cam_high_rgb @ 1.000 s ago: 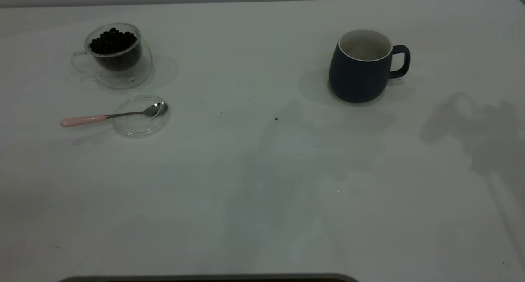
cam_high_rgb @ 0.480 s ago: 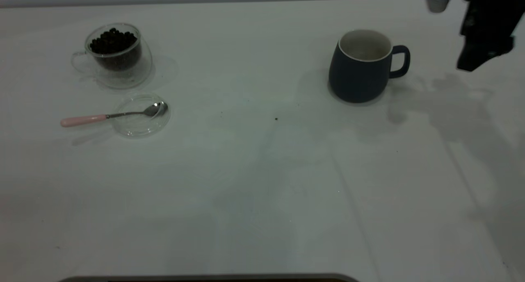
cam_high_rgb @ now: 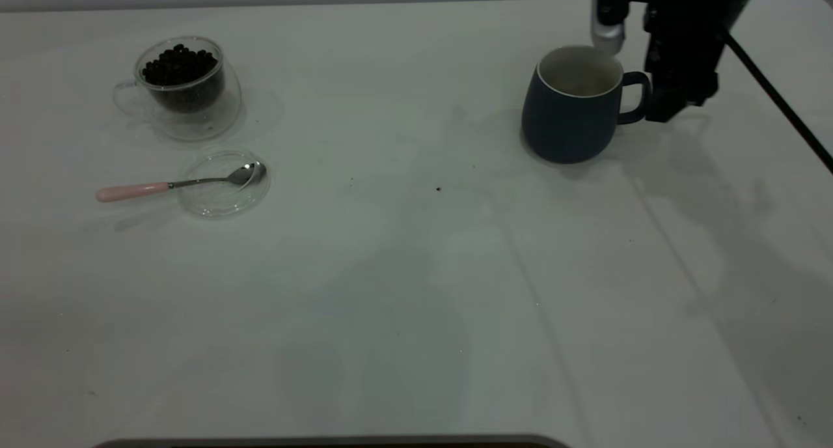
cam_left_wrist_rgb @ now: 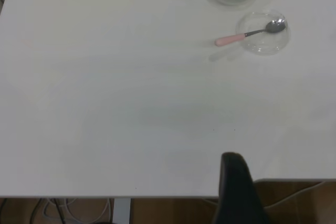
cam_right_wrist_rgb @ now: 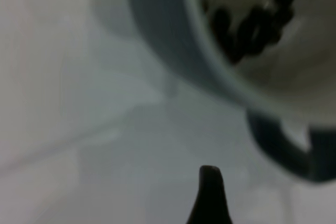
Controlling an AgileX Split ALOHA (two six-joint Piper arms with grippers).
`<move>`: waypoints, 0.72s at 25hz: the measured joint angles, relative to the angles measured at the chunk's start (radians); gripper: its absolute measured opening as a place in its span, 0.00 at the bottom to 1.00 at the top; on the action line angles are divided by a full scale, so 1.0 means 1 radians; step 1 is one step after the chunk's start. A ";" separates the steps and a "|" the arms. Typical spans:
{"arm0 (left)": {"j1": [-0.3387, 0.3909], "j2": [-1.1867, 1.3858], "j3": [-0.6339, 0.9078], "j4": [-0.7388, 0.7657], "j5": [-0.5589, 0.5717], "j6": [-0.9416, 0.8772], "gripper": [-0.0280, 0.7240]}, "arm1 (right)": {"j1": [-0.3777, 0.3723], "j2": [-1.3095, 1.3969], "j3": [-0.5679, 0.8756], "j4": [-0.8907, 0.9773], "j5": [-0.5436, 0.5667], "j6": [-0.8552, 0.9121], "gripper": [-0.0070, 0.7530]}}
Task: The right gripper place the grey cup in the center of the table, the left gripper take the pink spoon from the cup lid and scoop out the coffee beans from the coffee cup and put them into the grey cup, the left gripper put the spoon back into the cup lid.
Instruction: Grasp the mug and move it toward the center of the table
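The first step was in hand: the right gripper [cam_high_rgb: 677,99] hung beside the handle of the grey cup [cam_high_rgb: 569,106] near the table's [cam_high_rgb: 416,272] far right corner; its finger spread was unreadable. Next, it needed a handle grip.

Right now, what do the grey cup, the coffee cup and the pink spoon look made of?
The grey cup: probably ceramic, with a matte dark blue-grey outside and a white inside. The coffee cup: clear glass, apparently double-walled, since the coffee beans sit in an inner shell. The pink spoon: shiny metal bowl and neck; the pale pink handle may be ceramic or plastic.
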 joint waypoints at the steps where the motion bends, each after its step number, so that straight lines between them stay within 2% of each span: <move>1: 0.000 0.000 0.000 0.000 0.000 0.000 0.72 | 0.008 0.005 -0.009 0.000 -0.003 0.000 0.85; 7: 0.000 0.000 0.000 0.000 0.000 0.000 0.72 | 0.079 0.028 -0.025 0.002 -0.012 0.002 0.83; 18: 0.000 0.000 0.000 0.000 0.000 0.000 0.72 | 0.244 0.049 -0.027 0.217 -0.099 0.003 0.80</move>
